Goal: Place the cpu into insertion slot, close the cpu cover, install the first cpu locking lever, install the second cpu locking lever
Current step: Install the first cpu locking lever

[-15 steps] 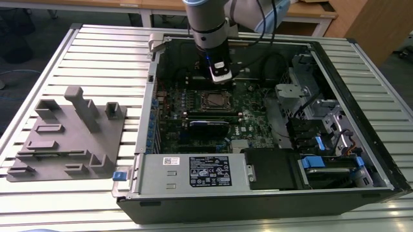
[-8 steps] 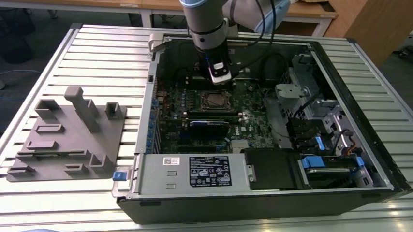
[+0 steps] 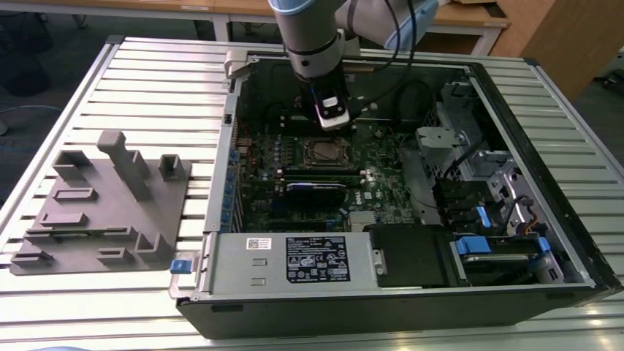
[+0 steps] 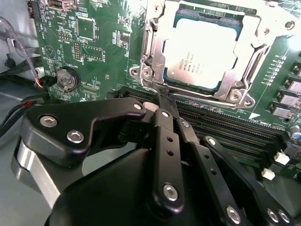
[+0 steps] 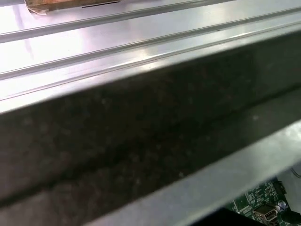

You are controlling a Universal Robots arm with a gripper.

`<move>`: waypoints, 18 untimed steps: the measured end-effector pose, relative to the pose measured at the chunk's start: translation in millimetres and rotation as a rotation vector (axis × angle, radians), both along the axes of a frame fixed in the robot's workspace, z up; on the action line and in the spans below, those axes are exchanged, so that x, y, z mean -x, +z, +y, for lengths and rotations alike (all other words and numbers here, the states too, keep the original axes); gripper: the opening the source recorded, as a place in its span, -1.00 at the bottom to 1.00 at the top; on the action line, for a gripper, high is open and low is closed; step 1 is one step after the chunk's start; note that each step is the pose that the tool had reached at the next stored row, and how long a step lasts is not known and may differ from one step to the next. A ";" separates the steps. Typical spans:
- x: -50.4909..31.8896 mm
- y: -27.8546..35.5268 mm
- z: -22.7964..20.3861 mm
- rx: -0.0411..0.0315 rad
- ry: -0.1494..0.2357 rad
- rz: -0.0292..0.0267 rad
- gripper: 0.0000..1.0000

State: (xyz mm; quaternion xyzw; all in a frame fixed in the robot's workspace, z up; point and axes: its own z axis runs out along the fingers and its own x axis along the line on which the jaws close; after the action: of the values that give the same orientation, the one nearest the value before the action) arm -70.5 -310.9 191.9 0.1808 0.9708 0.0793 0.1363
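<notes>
Your hand point(image 4: 162, 100) is closed and empty, its tip just beside the cover point(image 4: 155, 42). The cpu point(image 4: 207, 52) lies seated under it. Press straight and slowly; stay off the memory slots point(image 4: 225, 123).

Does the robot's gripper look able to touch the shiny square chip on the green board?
Probably yes. The gripper hangs right beside the chip with nothing between them. The silver frame lies over the chip's edges, so just its middle is bare.
</notes>
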 end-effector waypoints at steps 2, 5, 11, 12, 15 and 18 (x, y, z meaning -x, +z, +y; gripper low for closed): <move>0.4 -1.2 -0.2 0.0001 0.000 -0.0057 -0.79; 0.5 -3.2 -0.6 -0.0009 0.000 -0.0156 -0.79; 0.7 2.2 -0.9 -0.0010 0.000 -0.0164 -0.79; 0.7 3.9 -0.8 -0.0011 0.000 -0.0164 -0.79; 0.7 5.4 -0.8 -0.0012 0.000 -0.0165 -0.79; 0.7 5.3 -2.0 -0.0011 0.000 -0.0164 -0.79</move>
State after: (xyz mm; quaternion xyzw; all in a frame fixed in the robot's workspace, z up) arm -71.2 -312.9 197.2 0.1802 0.9696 0.0813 0.1442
